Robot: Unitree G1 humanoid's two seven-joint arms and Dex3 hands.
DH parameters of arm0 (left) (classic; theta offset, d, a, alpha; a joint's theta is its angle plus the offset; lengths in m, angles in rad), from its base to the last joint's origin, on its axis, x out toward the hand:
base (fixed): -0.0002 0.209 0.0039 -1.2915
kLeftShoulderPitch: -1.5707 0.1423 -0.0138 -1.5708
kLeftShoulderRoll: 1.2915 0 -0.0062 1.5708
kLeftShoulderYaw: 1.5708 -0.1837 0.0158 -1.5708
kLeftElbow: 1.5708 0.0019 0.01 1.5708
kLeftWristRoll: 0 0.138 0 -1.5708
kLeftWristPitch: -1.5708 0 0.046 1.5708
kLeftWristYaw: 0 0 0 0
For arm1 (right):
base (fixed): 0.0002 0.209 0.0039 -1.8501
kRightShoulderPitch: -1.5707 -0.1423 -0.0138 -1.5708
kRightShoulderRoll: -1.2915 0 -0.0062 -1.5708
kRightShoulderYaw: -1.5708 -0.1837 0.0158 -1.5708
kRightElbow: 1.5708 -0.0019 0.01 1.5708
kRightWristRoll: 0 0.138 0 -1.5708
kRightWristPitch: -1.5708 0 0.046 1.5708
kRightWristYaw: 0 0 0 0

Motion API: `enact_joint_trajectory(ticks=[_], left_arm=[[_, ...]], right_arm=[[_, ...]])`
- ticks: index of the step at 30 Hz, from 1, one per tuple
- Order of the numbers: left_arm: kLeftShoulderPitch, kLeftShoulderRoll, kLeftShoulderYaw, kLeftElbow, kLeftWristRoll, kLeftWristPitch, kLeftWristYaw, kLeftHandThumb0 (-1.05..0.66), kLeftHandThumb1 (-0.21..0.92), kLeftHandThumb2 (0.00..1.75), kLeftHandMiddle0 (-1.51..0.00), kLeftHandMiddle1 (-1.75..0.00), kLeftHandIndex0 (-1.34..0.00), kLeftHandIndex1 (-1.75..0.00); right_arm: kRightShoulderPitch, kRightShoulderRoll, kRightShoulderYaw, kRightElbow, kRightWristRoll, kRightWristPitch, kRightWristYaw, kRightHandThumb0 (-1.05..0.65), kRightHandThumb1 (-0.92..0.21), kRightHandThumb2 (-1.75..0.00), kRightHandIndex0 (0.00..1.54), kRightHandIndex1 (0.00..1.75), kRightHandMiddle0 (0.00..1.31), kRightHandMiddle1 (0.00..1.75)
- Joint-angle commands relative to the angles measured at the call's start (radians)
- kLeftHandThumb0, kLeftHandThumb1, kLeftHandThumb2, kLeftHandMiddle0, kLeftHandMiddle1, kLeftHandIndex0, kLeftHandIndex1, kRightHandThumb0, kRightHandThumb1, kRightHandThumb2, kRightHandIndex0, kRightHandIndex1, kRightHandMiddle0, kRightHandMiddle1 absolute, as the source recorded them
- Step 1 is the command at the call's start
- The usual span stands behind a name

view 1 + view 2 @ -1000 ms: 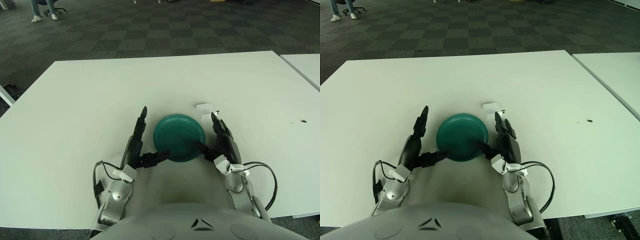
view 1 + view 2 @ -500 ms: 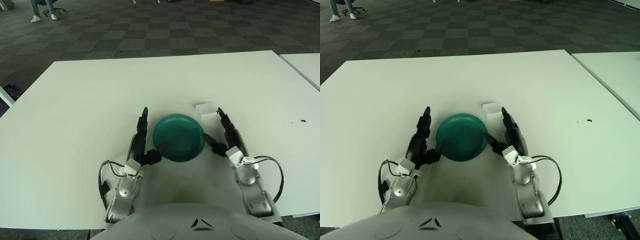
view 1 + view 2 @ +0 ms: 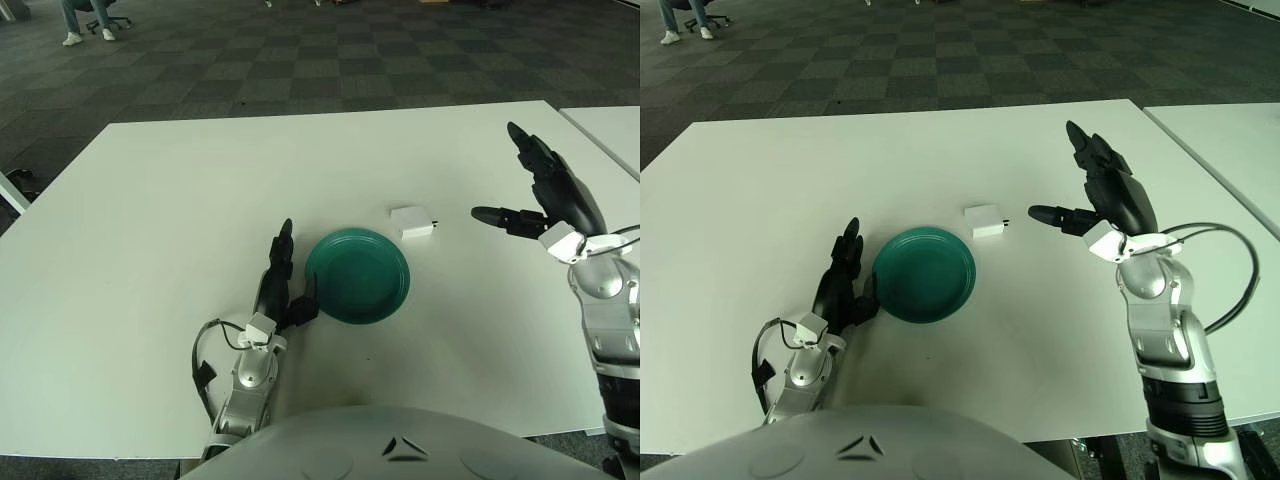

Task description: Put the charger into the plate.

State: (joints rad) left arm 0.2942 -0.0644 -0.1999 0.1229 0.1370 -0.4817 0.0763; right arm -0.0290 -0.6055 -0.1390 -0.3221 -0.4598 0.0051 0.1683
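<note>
A small white charger point(image 3: 412, 221) lies on the white table just beyond the right rim of a teal plate point(image 3: 357, 275); the plate holds nothing. My right hand point(image 3: 545, 190) is raised above the table to the right of the charger, fingers spread, thumb pointing toward it, holding nothing. My left hand point(image 3: 285, 283) hovers just above the table beside the plate's left rim, fingers relaxed, holding nothing. The charger point(image 3: 984, 221) and the plate point(image 3: 924, 287) also show in the right eye view.
A second white table point(image 3: 610, 130) stands at the right, separated by a narrow gap. A small dark mark point(image 3: 606, 241) is on the table near its right edge. Dark checkered carpet lies beyond the far edge.
My right hand has lifted from beside the plate and moved up and to the right, fingers still spread. My left hand has moved slightly lower beside the plate's left rim. The charger and plate have not moved.
</note>
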Motion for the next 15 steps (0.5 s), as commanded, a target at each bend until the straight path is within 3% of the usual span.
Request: enact_joint_trajectory(ticks=[1,5,11,15], left_arm=[[0.007,0.002,-0.014,0.04,0.031,-0.023,0.011,-1.03,0.92,1.03,-0.05,0.0,0.0,-0.13],[0.022,0.004,-0.027,0.005,0.027,-0.025,-0.004,-1.04,0.92,1.04,-0.05,0.0,0.0,-0.11],[0.025,0.001,-0.028,-0.016,0.011,-0.027,-0.009,-1.04,0.92,1.04,-0.03,0.0,0.0,-0.06],[0.024,-0.005,-0.026,-0.013,0.021,-0.042,0.006,-1.05,0.92,1.03,-0.02,0.0,0.0,-0.05]], right_arm=[[-0.058,-0.044,0.034,0.01,-0.041,0.008,0.047,-1.05,-0.92,-0.13,0.02,0.01,0.0,0.02],[-0.113,-0.081,0.053,0.022,-0.072,0.02,0.085,-1.05,-0.92,-0.15,0.04,0.01,0.01,0.02],[-0.19,-0.136,0.091,0.111,-0.103,-0.041,0.106,-1.02,-0.92,-0.17,0.11,0.03,0.05,0.04],[-0.268,-0.123,0.172,0.25,-0.138,-0.118,0.069,-1.02,-0.92,-0.2,0.15,0.04,0.06,0.06]])
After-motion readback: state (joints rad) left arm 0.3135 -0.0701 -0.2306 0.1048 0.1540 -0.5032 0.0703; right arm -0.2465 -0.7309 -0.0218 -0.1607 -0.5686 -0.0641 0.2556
